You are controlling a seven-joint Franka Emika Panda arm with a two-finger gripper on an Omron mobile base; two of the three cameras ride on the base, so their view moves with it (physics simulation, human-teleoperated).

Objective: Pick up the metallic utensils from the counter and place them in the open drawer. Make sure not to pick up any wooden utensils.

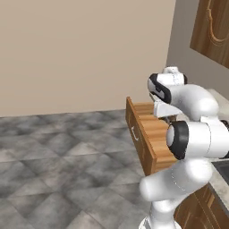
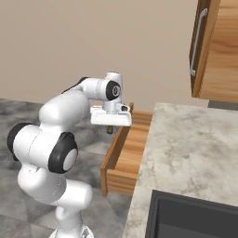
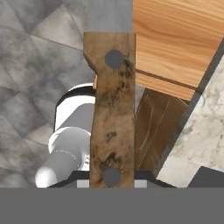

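Note:
A knife (image 3: 111, 113) with a brown riveted handle and a grey blade, one of the metallic utensils, stands lengthwise up the middle of the hand view, and my gripper (image 3: 111, 180) is shut on its handle. Behind it lies the plank-grained bottom of the open drawer (image 3: 175, 39). From the right base view my gripper (image 2: 110, 129) hangs at the drawer's (image 2: 132, 148) front left edge, the knife's end poking out below the hand. In the left base view the hand (image 1: 167, 109) is over the drawer (image 1: 152, 134). The counter (image 2: 195, 139) lies to the right. The wooden utensils are out of view.
A dark sink (image 2: 195, 216) is set in the counter near the front. A wooden wall cabinet (image 2: 216, 46) with a metal handle hangs above the counter. Grey tiled floor (image 1: 58, 156) spreads left of the drawer, against a beige wall.

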